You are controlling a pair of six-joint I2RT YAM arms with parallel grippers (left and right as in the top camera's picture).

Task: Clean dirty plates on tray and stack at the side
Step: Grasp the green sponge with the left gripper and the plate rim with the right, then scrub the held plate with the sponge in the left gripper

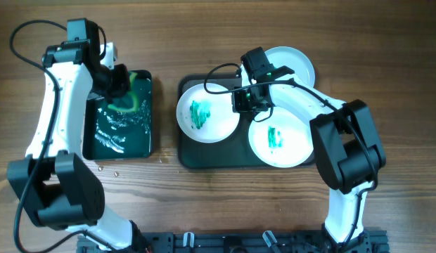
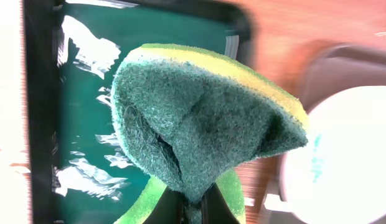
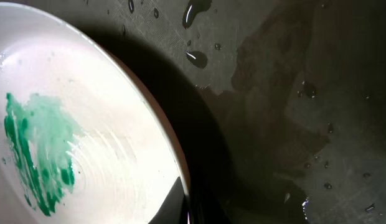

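The left hand (image 1: 119, 86) is pinching a green cloth (image 2: 199, 118) over the small black tray (image 1: 119, 144) at the left of the worktop (image 1: 387, 42). The right hand (image 1: 250, 100) sits low at the right rim of the left white plate (image 1: 204, 112) on the big tray (image 1: 218, 159); whether it grips that rim I cannot tell. Scrubbing looks about to begin, I'd say: next the cloth must cross right to that smeared plate.

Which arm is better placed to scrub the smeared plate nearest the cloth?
Left. The left gripper is shut on the cloth over the black tray; the right gripper sits at the plate rim without one.
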